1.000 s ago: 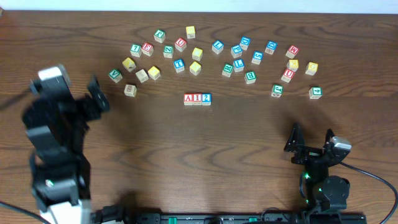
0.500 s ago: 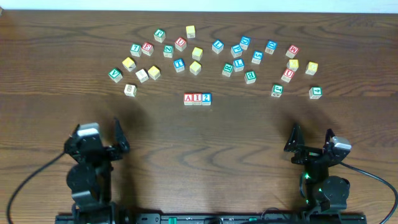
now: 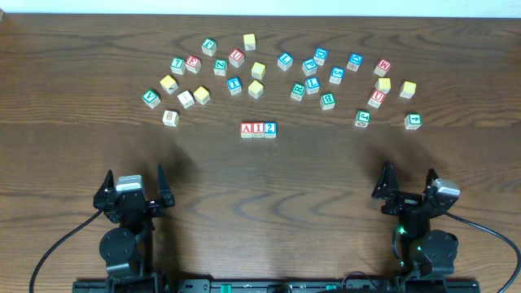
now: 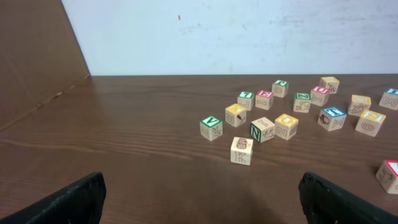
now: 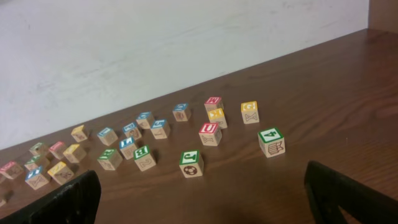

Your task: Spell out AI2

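Observation:
Three wooden blocks stand touching in a row at the table's middle: a red A block (image 3: 247, 129), a red I block (image 3: 258, 129) and a blue 2 block (image 3: 270, 129). The red A block's corner shows at the right edge of the left wrist view (image 4: 389, 175). My left gripper (image 3: 134, 189) is open and empty near the front left, far from the row; its fingers frame bare wood in its own view (image 4: 200, 199). My right gripper (image 3: 409, 185) is open and empty at the front right, also over bare wood (image 5: 205, 193).
Many loose letter and number blocks lie scattered in an arc across the far half of the table (image 3: 326, 171), from a green V block (image 3: 151, 98) on the left to a green 4 block (image 3: 413, 120) on the right. A pale wall backs the far edge.
My left arm has come down and drawn back from high over the left side to the front edge, its gripper open. The right arm and the blocks have not moved.

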You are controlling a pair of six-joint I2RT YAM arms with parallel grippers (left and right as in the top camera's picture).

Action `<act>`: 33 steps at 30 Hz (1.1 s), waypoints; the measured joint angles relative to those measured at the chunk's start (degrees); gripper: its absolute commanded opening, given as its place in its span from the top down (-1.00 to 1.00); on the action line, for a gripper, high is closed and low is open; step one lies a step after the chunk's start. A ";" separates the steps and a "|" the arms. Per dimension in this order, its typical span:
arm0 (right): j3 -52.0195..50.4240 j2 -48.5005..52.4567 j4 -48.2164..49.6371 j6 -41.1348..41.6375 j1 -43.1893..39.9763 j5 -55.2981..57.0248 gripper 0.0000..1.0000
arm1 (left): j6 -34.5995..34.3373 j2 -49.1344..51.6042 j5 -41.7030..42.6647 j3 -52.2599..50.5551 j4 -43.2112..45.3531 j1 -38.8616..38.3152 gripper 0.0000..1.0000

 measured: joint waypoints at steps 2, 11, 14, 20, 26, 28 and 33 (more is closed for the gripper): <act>-0.02 0.00 0.00 0.00 0.00 0.00 -0.99 | 0.09 -0.07 0.00 0.00 0.00 0.00 -0.95; 0.00 0.00 0.00 0.00 0.00 0.00 -0.98 | -2.12 -0.07 0.00 0.00 0.00 0.00 -0.96; 0.00 0.00 0.00 0.00 0.00 0.00 -0.99 | -2.82 -0.07 -0.02 0.00 0.00 0.00 -0.95; 0.00 0.00 0.00 0.00 0.00 0.00 -0.99 | -3.15 -0.07 0.00 0.00 0.00 0.00 -0.95; 0.00 0.00 0.00 0.00 0.00 0.00 -0.99 | -3.15 -0.07 0.00 0.00 0.00 0.00 -0.95; 0.00 -0.02 0.00 0.00 0.00 0.00 -0.99 | -3.15 -0.07 0.00 0.00 0.00 0.00 -0.95; 0.00 0.00 0.00 0.00 0.00 0.00 -0.98 | -3.15 -0.07 0.00 0.00 0.00 0.00 -0.95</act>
